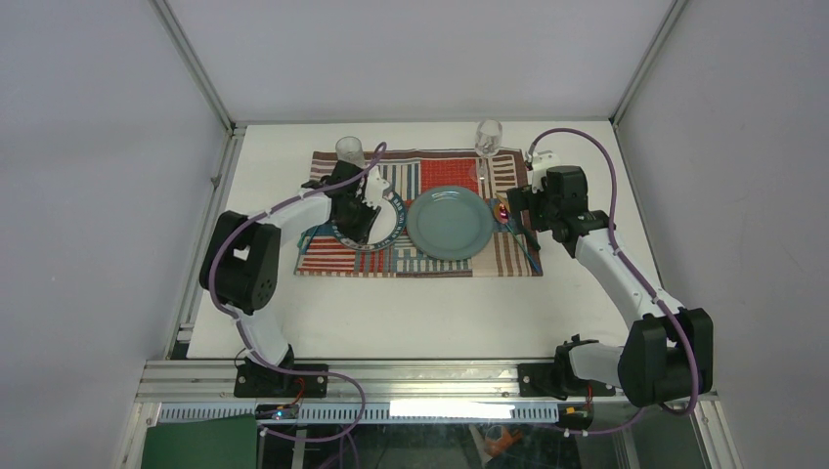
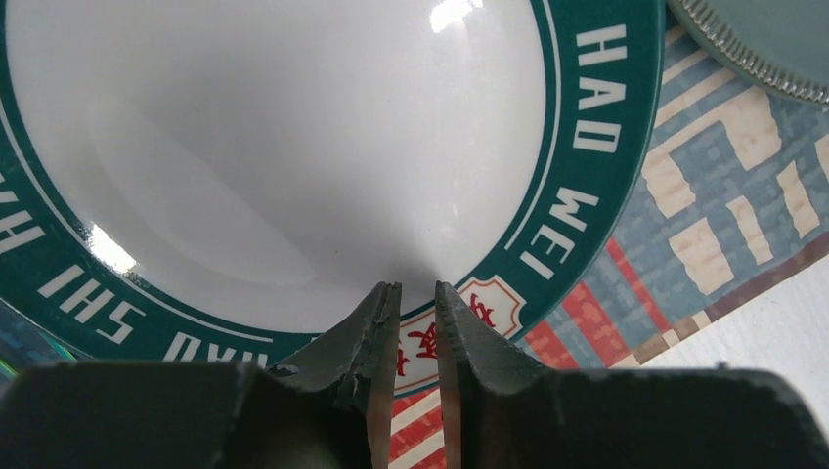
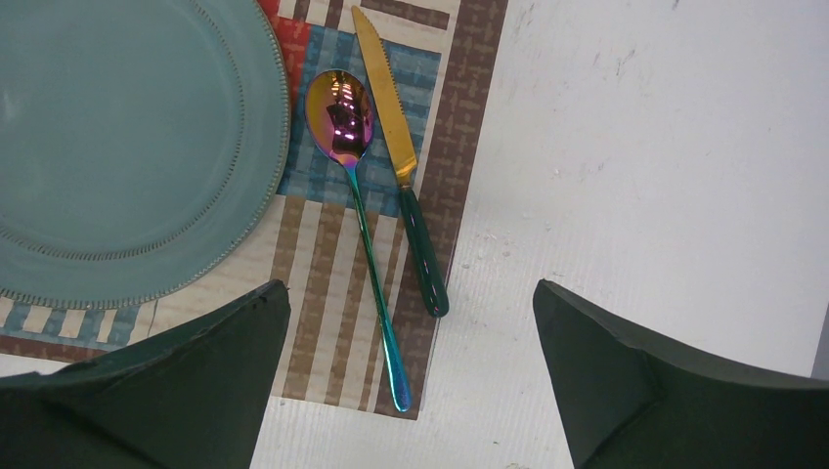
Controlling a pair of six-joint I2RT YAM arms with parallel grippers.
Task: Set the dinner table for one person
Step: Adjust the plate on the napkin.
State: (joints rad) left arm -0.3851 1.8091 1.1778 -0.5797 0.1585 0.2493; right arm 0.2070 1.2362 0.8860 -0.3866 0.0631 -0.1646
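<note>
Top external view: the table (image 1: 411, 313) is a large, flat, matte white rectangle with aluminium rails along its left and near edges, and it fills the floor of the white-walled cell. 2 arm bases stand at its near edge. A striped red, blue and white mat (image 1: 430, 266) lies on its far half, leaving bare white on every side. On the mat sit a white plate (image 2: 293, 147) with a green lettered rim and, to its right, a grey-blue plate (image 3: 117, 147).

Left wrist view: the left gripper (image 2: 417, 288) has its jaws narrow, a slit apart, with nothing seen clamped between them. They are over the white plate's near rim. The table shows only as a white corner at lower right, beyond the mat's edge and apart from the jaws.

Right wrist view: the right gripper (image 3: 411, 285) has its jaws spread wide and holds nothing. Under them lie the mat's right edge, a spoon (image 3: 337, 117) and a knife (image 3: 386, 98) side by side. The bare table, faintly speckled, lies below the right-hand jaw.
</note>
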